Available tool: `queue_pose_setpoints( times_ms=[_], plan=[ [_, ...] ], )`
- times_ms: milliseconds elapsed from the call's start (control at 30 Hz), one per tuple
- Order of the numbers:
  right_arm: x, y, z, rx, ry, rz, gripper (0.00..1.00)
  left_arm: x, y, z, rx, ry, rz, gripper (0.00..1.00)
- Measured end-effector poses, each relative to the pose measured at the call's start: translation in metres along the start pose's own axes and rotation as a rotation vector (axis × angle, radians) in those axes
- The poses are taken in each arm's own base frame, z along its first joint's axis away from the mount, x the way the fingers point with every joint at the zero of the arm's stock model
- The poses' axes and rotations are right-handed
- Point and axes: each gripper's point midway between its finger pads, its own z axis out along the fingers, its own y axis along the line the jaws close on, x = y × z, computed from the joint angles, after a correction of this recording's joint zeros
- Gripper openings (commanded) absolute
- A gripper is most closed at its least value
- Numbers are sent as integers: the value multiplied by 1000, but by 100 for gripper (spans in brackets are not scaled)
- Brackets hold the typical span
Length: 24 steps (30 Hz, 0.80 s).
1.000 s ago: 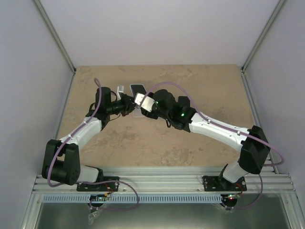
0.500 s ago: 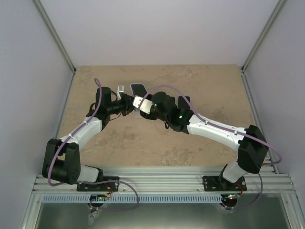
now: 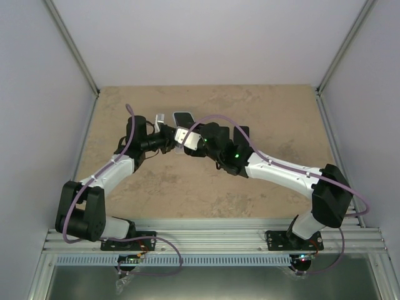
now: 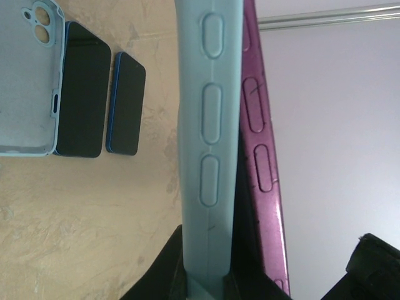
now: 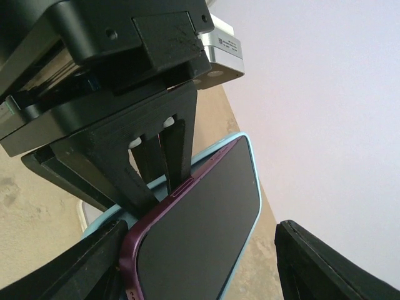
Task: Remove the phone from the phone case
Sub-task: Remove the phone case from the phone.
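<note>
**Phone** [image 5: 200, 225]: plum-edged, screen dark. Held aloft between the spread fingers of the right claw [image 5: 200, 253], which is released and grasps nothing. One finger [image 5: 75, 269] sits just beside the phone's corner.

**Phone case** [image 4: 209, 144]: pale blue, clenched along one edge by the left claw [image 4: 209, 282], directly facing the right claw.

**Progress (judged):** one side of the phone appears levered away from the case, and the rest looks seated. Full separation remains.

**On the table** [image 4: 94, 219], beyond the left claw: empty blue case [image 4: 25, 81], dark phone [image 4: 81, 90], blue-rimmed phone [image 4: 127, 103].

**Obscured:** the lower ends of phone and case are cut off, and how much of the phone is still seated is unclear.
</note>
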Motion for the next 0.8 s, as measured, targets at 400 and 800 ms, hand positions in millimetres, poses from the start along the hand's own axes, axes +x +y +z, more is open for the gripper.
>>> queue_pose_setpoints(
  times_ms=[400,800],
  plan=[
    [6,4,1,63,-6,-97,33,-1,-2,1,10,-1,-2,0],
    [22,3,3,208,1,-269,35,-2,2,6,12,4,-26,0]
  ],
)
